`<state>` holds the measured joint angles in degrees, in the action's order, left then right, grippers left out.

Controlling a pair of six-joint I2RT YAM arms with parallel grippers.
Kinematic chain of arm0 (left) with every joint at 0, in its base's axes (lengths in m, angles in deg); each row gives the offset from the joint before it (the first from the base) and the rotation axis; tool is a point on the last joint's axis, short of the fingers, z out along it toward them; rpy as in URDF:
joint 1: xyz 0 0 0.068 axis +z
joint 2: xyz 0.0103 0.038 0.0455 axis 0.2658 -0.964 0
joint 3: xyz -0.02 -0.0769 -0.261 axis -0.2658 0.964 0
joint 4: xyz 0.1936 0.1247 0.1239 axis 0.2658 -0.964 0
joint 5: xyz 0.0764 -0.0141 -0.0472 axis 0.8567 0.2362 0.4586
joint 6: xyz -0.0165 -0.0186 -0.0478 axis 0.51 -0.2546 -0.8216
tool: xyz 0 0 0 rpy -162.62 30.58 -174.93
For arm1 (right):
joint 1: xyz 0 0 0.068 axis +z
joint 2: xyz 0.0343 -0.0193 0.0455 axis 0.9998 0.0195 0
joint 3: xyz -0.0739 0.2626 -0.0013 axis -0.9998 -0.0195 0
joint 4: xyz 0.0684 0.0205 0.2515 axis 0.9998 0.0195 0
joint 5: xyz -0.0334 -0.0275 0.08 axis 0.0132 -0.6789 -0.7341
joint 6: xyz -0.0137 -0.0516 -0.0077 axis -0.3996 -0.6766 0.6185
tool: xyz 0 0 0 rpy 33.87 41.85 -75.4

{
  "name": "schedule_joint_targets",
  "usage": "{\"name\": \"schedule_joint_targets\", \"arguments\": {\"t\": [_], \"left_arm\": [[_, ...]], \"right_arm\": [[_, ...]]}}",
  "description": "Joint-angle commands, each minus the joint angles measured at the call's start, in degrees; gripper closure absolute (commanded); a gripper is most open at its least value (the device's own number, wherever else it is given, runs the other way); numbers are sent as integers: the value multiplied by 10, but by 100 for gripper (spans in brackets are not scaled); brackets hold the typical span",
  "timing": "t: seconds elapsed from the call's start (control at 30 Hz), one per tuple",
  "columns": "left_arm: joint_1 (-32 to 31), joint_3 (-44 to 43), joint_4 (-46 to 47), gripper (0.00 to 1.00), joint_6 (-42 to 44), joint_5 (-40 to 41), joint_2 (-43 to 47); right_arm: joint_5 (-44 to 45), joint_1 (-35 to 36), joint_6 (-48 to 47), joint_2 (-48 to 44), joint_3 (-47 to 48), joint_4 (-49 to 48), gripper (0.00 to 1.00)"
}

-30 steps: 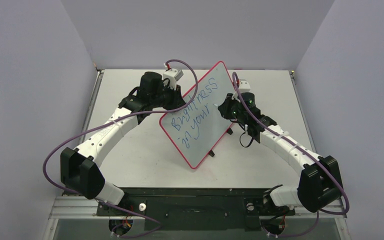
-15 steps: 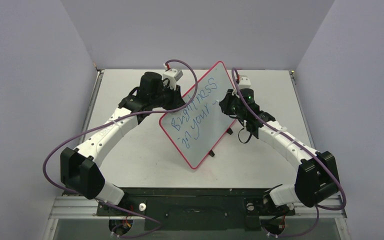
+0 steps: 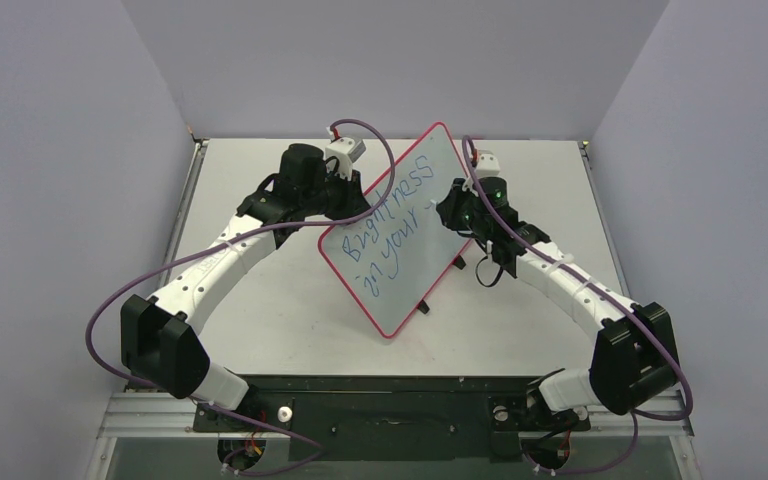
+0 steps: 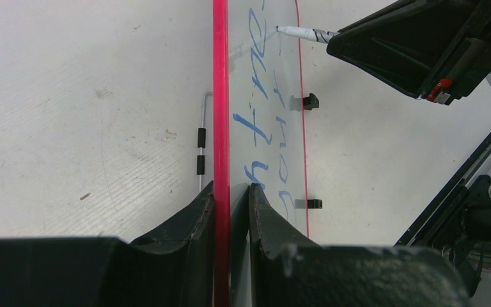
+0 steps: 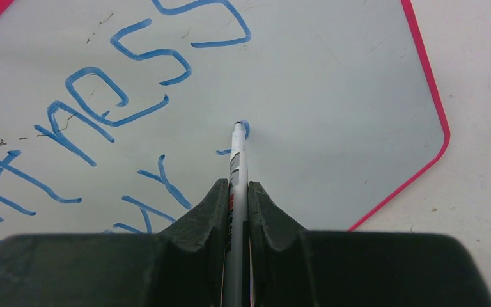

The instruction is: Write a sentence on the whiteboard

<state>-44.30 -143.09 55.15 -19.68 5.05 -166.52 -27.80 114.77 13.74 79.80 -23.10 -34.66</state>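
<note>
right pincer [image 5: 238, 187] shifted — marker [image 5: 236, 150] touches whiteboard [image 5: 339, 96]

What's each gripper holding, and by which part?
Left gripper clamps the whiteboard by its red-rimmed edge. Right gripper pinches a marker by its barrel, tip at the board.

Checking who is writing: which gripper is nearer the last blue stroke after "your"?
Right. The right gripper holds the marker, tip at that stroke; the left gripper clamps the whiteboard at its opposite rim.
</note>
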Motion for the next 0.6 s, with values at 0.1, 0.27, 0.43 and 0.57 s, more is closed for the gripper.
{"name": "schedule_joint_targets", "arguments": {"t": [0.1, 0.27, 0.43, 0.57], "left_arm": [[-1, -1, 18, 100, 65, 48, 24], [-1, -2, 18, 100, 65, 50, 25], [-1, -1, 17, 100, 66, 52, 26], [-1, -1, 17, 100, 66, 52, 26]], "right_arm": [[-30, 23, 11, -19, -10, -15, 100], [-25, 38, 13, -30, -33, -16, 100], [-13, 44, 14, -34, -54, -18, 100], [-1, 43, 13, -36, -67, -16, 100]]}}
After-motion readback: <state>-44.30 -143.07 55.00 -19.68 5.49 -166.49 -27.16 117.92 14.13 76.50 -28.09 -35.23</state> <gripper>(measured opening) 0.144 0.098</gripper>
